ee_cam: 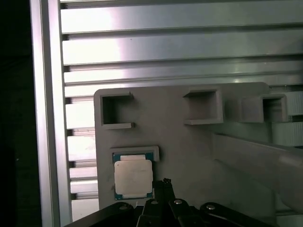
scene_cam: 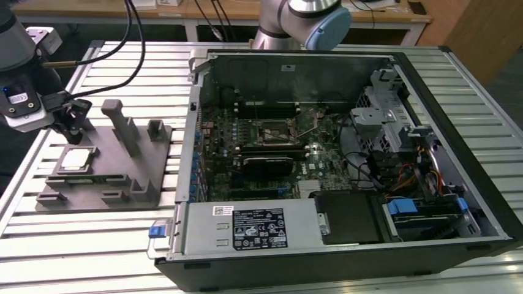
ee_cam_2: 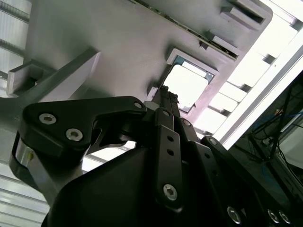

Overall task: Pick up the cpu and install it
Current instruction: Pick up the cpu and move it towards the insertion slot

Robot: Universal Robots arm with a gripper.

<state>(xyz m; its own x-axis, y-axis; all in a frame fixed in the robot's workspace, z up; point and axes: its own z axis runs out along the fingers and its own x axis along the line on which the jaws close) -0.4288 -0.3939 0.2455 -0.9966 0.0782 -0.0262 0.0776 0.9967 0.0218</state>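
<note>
The cpu, a flat square chip with a silver-grey top, lies in a shallow recess of the grey fixture tray at the exterior view's left. In both wrist views the cpu sits in its framed pocket just beyond the black fingertips. My gripper hangs a little above the tray, beside the chip's far edge and apart from it. Its fingers meet in a narrow point with nothing between them. The open socket shows on the motherboard inside the computer case.
The open computer case fills the middle and the exterior view's right, with drive cage, cables and power supply inside. Tall grey posts rise from the tray next to the gripper. Everything rests on a slatted aluminium table.
</note>
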